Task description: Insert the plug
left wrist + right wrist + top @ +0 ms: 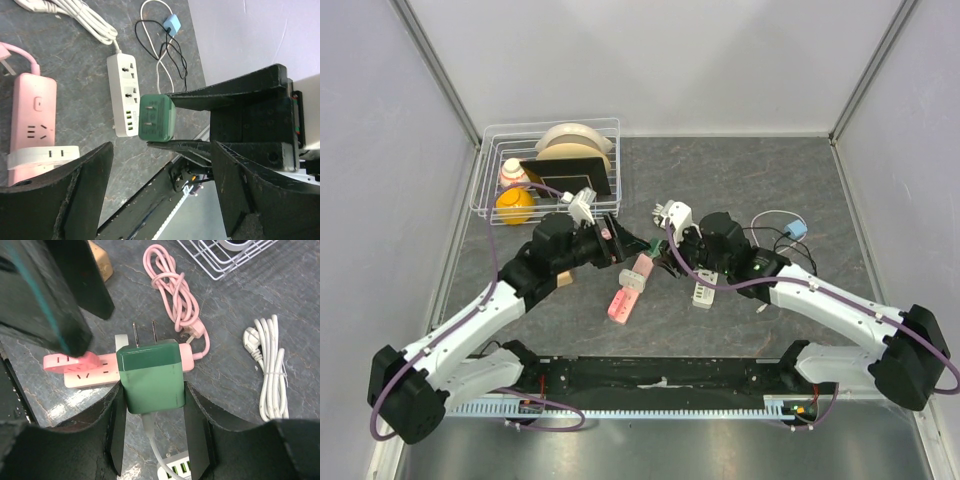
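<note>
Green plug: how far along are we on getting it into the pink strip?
Done: the right gripper holds the green plug clamped, prongs bare. In hand: the plug hangs over the pink power strip, with the open left gripper beside the strip. Left: line the prongs up with a socket and push in; no prong is seated yet.

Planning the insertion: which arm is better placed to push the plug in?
Right. The right arm's fingers clamp the green square plastic plug, prongs pointing at the left gripper; the left arm's fingers stand open.
</note>
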You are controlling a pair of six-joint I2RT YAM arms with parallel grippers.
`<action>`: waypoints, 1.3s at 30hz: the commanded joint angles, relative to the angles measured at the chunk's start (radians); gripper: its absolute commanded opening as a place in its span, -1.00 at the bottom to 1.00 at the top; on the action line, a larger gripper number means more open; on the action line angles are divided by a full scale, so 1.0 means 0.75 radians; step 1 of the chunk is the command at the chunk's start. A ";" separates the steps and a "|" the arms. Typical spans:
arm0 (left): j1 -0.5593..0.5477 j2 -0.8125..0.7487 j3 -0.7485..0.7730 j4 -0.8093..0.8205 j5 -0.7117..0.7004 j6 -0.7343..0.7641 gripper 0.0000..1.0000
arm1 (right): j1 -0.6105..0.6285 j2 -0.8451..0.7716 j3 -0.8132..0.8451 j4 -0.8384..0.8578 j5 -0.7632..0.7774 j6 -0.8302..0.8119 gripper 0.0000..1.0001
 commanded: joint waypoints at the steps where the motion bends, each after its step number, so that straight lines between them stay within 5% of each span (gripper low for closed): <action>1: -0.045 0.065 0.034 0.141 0.052 -0.127 0.69 | 0.030 -0.048 -0.016 0.119 -0.018 -0.015 -0.70; 7: -0.105 0.116 0.020 0.209 0.015 -0.150 0.52 | 0.032 -0.058 -0.038 0.176 -0.056 0.011 -0.70; 15: -0.111 0.120 -0.038 0.297 0.011 -0.199 -0.07 | 0.032 -0.068 -0.083 0.250 -0.108 0.044 -0.69; 20: -0.115 0.128 -0.054 0.313 0.046 -0.209 -0.17 | 0.032 -0.064 -0.095 0.270 -0.108 0.048 -0.68; 24: -0.115 0.124 -0.074 0.340 0.046 -0.209 -0.61 | 0.032 -0.060 -0.093 0.293 -0.116 0.087 -0.57; 27: -0.115 0.108 -0.099 0.385 0.028 -0.215 -0.97 | 0.032 -0.064 -0.110 0.324 -0.126 0.138 -0.16; 32: -0.113 -0.002 -0.205 0.468 -0.085 -0.240 -0.97 | 0.018 -0.088 -0.128 0.354 -0.126 0.269 0.41; 39: -0.111 -0.213 -0.430 0.738 -0.324 -0.342 -0.97 | -0.193 -0.183 -0.248 0.603 -0.308 0.784 0.80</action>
